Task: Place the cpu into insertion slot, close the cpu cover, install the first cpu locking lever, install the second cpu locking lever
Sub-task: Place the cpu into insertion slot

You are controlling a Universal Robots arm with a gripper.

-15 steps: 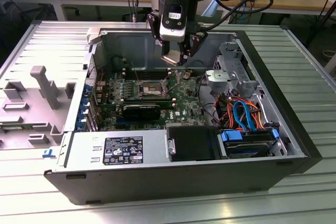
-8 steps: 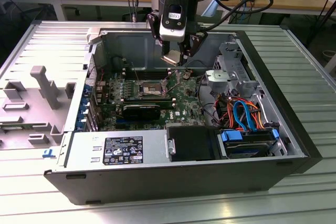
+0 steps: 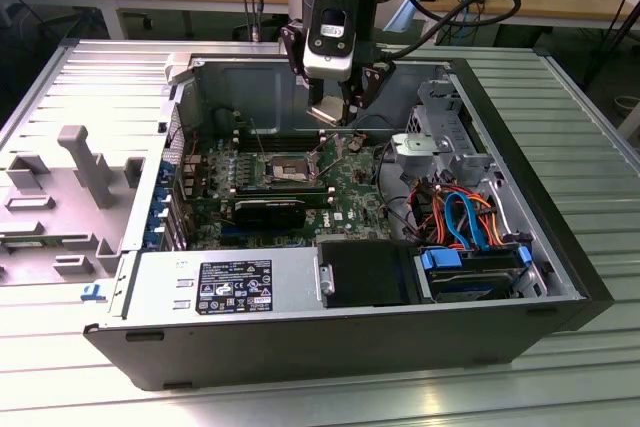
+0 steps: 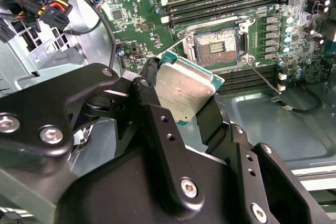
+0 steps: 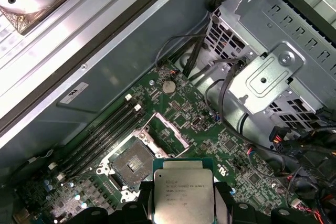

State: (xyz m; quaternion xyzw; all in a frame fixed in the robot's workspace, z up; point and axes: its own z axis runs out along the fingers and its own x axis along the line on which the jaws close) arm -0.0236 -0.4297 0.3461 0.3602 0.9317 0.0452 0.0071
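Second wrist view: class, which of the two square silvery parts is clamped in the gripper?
The cpu, its plain metal face tilted, clamped in the gripper; the insertion slot has a dark centre and sits in the green circuit board.

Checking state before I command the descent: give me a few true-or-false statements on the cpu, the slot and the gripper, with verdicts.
1. The gripper holds the cpu between its fingers. True.
2. The cpu already sits in the insertion slot. False: it is held up off the board, and the slot's dark centre is bare.
3. The insertion slot is set in the green circuit board inside an open computer case. True.
4. The orange and blue cables lie at the exterior view's left of the board. False: they lie at its right.
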